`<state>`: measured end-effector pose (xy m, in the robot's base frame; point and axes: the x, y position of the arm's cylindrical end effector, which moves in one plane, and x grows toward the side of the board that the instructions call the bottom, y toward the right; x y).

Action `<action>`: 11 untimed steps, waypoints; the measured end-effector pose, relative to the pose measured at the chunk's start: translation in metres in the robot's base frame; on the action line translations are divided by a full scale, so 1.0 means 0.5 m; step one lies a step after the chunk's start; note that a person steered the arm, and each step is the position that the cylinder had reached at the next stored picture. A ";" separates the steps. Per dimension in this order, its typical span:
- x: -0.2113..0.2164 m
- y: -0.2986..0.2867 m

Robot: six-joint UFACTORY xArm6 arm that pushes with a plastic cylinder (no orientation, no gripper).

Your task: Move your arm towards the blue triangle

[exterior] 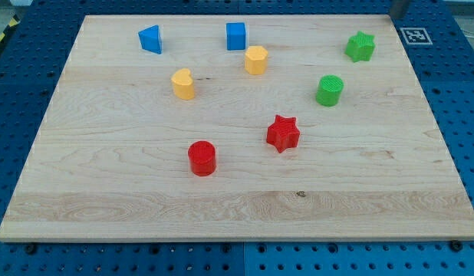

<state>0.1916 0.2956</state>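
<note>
The blue triangle (pixel 150 38) lies near the top left of the wooden board (pixel 237 207). A blue cube (pixel 235 36) sits to its right. My tip (pixel 396 15) shows only as a short grey stub at the view's top right edge, just past the board's top right corner. It is far to the right of the blue triangle and touches no block.
A yellow hexagon (pixel 255 59) and a yellow block (pixel 183 83) lie below the blue blocks. A green star (pixel 360 47) and green cylinder (pixel 329 90) are at the right. A red star (pixel 283 133) and red cylinder (pixel 202 158) sit mid-board. A marker tag (pixel 414 34) lies off the board.
</note>
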 end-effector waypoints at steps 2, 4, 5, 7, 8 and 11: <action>0.000 -0.110; 0.000 -0.189; -0.001 -0.198; 0.002 -0.396; 0.004 -0.432; 0.024 -0.623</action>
